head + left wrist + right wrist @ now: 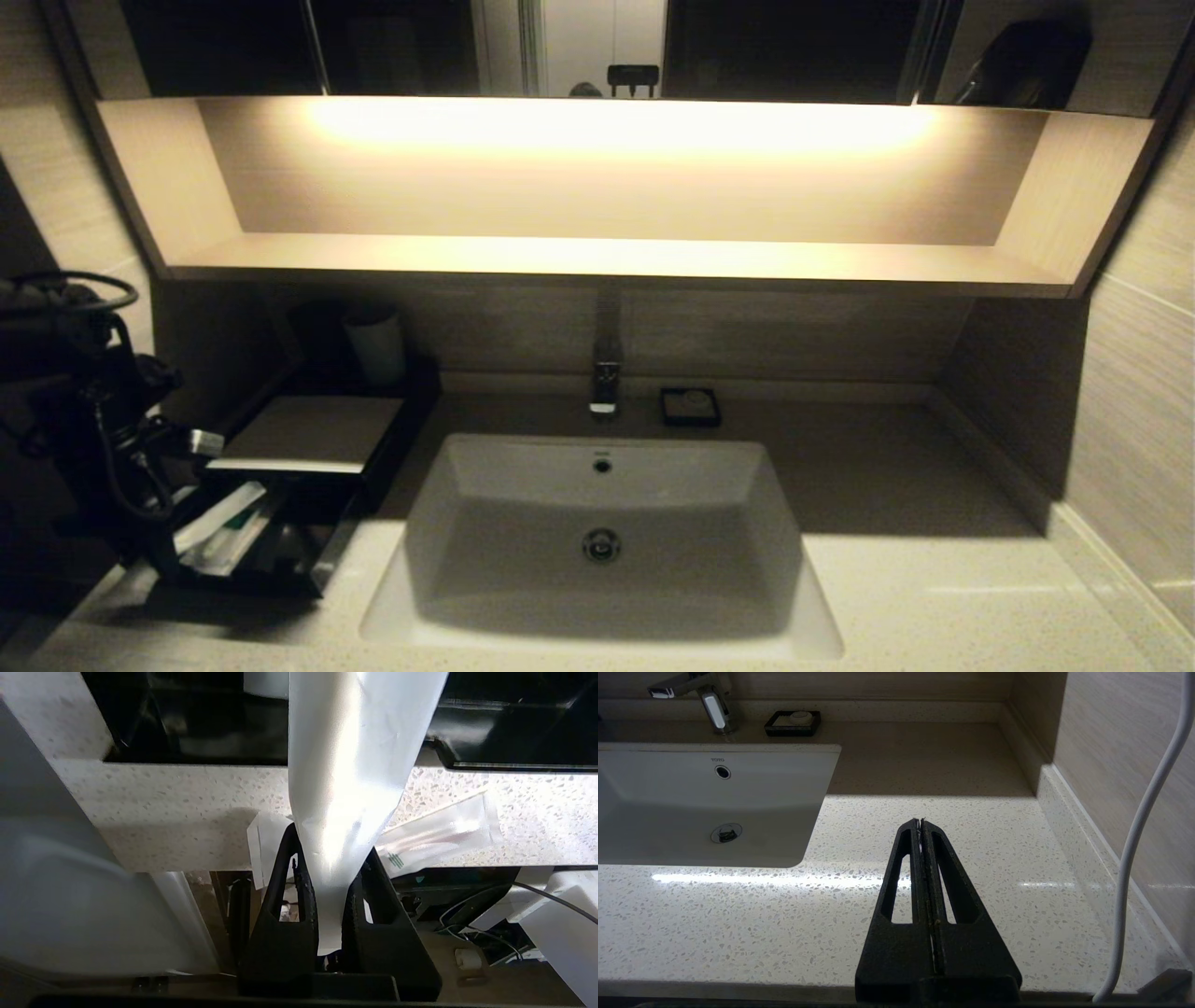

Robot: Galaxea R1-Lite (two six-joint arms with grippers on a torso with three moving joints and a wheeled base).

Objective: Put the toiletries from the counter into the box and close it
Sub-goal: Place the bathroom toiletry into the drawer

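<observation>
My left gripper [331,840] is shut on a frosted white sachet [348,774] and holds it above the speckled counter [177,802], next to the black box [196,723]. A clear-wrapped packet with a green mark [439,835] and a small white packet [261,847] lie on the counter under it. In the head view the box [313,429] stands at the left with its drawer [322,569] slid out and several toiletries [219,537] in it. My left arm [103,411] is beside the box. My right gripper [921,823] is shut and empty, above the counter [994,858] to the right of the basin.
The white basin [602,523] is sunk in the middle of the counter [934,579], with a tap [605,378] behind it. A small black square dish [690,407] sits by the tap. A pale cup [375,345] stands behind the box. A lit wooden shelf [607,257] runs overhead.
</observation>
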